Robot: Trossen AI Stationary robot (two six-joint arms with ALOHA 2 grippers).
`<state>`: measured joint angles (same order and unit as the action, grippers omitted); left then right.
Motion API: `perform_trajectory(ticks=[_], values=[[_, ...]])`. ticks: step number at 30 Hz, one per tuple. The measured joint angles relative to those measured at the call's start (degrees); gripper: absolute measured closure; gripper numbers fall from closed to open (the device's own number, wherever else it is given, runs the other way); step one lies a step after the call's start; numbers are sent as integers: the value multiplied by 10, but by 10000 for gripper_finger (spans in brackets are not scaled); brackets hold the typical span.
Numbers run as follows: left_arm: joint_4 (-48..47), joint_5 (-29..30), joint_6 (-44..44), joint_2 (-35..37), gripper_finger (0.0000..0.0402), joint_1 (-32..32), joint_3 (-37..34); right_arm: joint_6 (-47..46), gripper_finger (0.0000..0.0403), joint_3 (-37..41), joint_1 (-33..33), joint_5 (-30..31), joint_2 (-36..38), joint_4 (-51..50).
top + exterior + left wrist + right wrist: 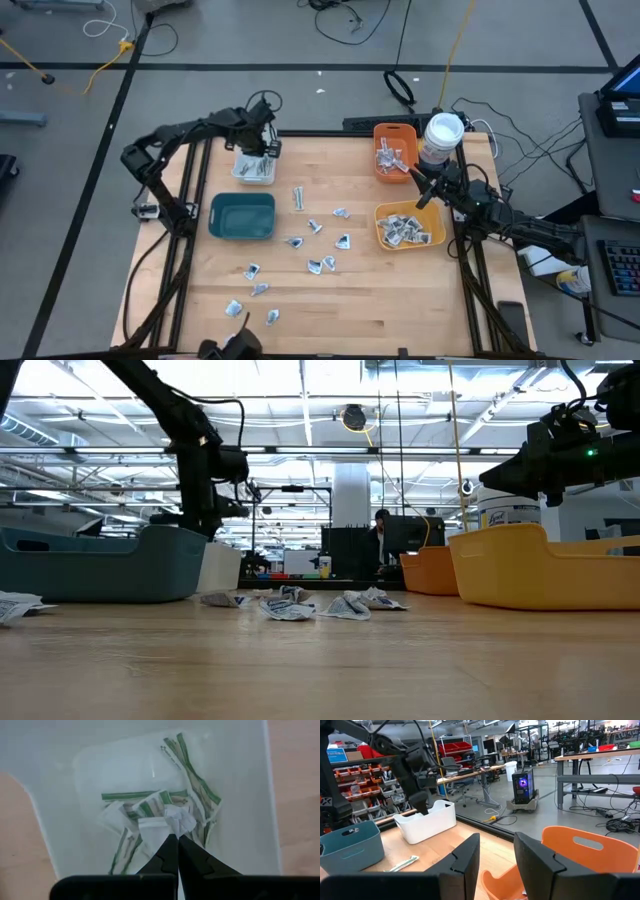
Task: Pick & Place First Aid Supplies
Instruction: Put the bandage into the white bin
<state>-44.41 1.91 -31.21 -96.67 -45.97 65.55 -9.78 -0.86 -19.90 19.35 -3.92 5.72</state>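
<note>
Left gripper: upper left of the high view, over the white bin; fingers pressed together, tips at a small white packet on top of the pile of green-striped strips inside. Whether that packet is pinched or merely touched cannot be told.

Right gripper: right of centre in the high view, between the orange bin and the yellow bin; fingers apart, nothing between them, waiting.

First aid supplies: loose packets scattered across the bench from centre to lower left; more already lie in the white, orange and yellow bins. Teal bin appears empty.

Step, as judged: a drop-off at the white bin. Next move likely calls for spreading the fingers if a packet is held, lifting clear of the rim, then reaching toward the nearest loose packet.

Obscured: bin contents hidden by walls in the low view; packet print too small to read; left arm covers the white bin's upper rim from above.
</note>
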Motion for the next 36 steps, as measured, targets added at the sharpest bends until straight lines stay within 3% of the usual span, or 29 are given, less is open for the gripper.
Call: perform_trajectory(ticks=[9,18,24,36], values=[[21,-19,-10,0,380,4,-12,0,287,0,0,0,0,0],[13,-35,-21,0,240,4,-8,0,286,0,0,0,0,0],[-40,-34,-52,0,161,0,42,0,287,0,0,0,0,0],[-179,-33,-175,0,144,53,157,0,287,0,0,0,0,0]])
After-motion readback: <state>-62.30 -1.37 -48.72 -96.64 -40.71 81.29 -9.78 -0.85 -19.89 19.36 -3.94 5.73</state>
